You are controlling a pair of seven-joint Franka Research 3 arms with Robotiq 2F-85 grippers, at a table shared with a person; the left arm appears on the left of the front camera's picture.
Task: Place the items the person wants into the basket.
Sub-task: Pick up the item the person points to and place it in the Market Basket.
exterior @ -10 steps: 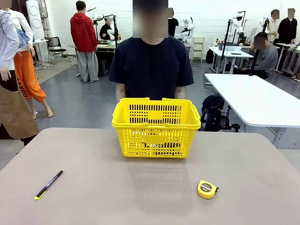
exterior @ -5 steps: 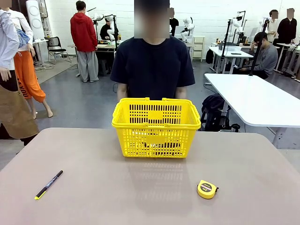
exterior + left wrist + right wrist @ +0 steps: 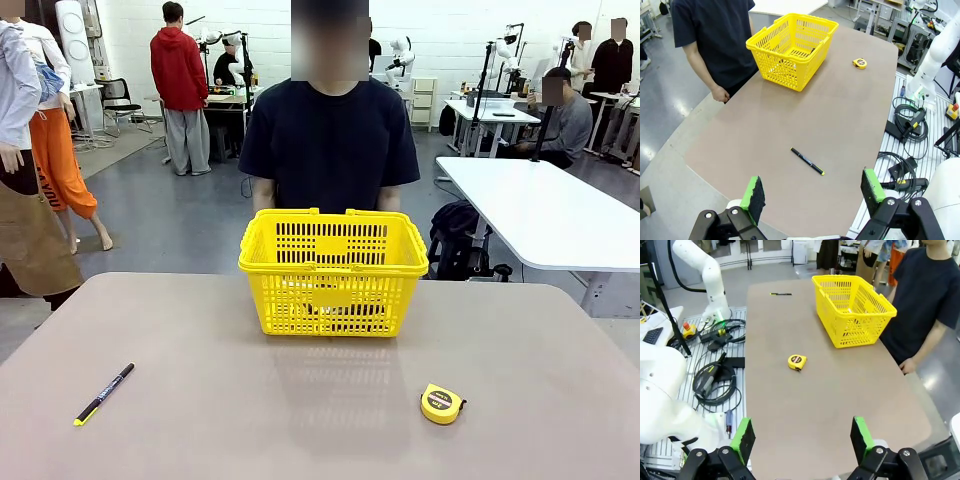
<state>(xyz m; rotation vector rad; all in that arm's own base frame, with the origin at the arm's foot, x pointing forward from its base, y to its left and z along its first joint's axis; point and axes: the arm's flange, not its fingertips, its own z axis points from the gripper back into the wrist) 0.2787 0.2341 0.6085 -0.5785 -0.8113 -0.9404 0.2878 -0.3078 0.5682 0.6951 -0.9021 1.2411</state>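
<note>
Flanking the basket (image 3: 333, 272): pen (image 3: 103, 394), tape measure (image 3: 441, 403); both arms' jaws gape wide, holding nothing.

Bright, even indoor light; wrist views perhaps edge-warped.

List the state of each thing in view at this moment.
Basket: upright on table, handles folded down.
Pen: lying flat, capped.
Tape measure: lying flat, tape retracted.
Left gripper: open, empty.
Right gripper: open, empty.
Person: standing behind basket, arms down.
</note>
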